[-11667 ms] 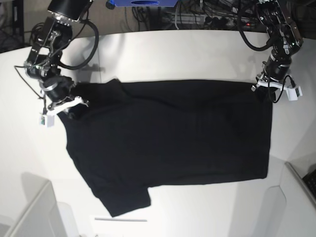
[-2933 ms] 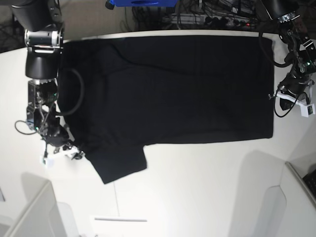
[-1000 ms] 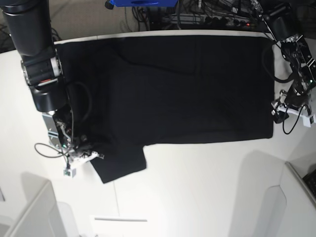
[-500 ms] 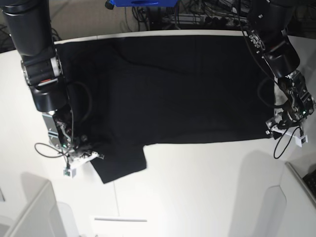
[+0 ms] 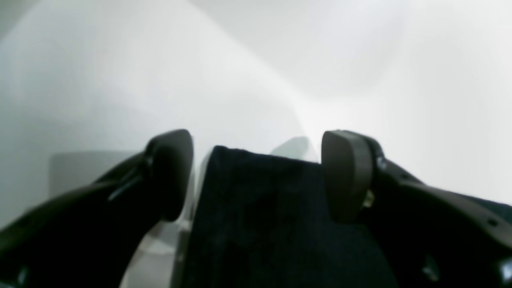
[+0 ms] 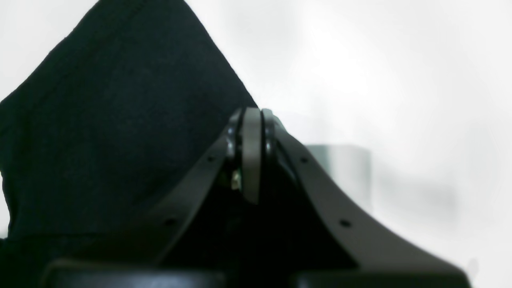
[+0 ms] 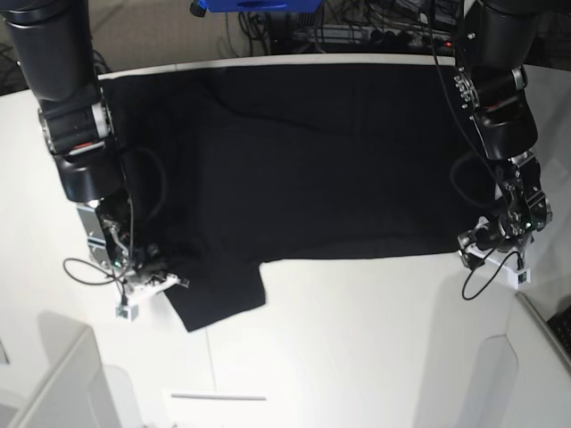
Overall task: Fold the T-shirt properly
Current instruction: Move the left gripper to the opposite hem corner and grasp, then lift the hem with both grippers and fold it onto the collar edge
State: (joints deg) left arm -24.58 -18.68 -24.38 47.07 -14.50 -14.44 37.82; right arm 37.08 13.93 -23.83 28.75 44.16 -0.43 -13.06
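The black T-shirt (image 7: 312, 160) lies spread flat on the white table (image 7: 357, 339), one sleeve (image 7: 219, 299) pointing toward the front. My left gripper (image 7: 475, 244) is at the shirt's front right corner. In the left wrist view this gripper (image 5: 258, 176) is open, with the cloth corner (image 5: 260, 216) between its fingers. My right gripper (image 7: 169, 282) is at the sleeve's left edge. The right wrist view shows this gripper (image 6: 252, 152) shut, with black cloth (image 6: 104, 120) beside and behind the tips. No cloth shows pinched between them.
White bins stand at the front left (image 7: 53, 374) and front right (image 7: 535, 357). Cables and a blue object (image 7: 259, 4) lie beyond the table's far edge. A thin pale strip (image 7: 219, 397) lies on the table near the front.
My left arm has travelled down the shirt's right edge to its front right corner. The right arm and the shirt have stayed put over the last second.
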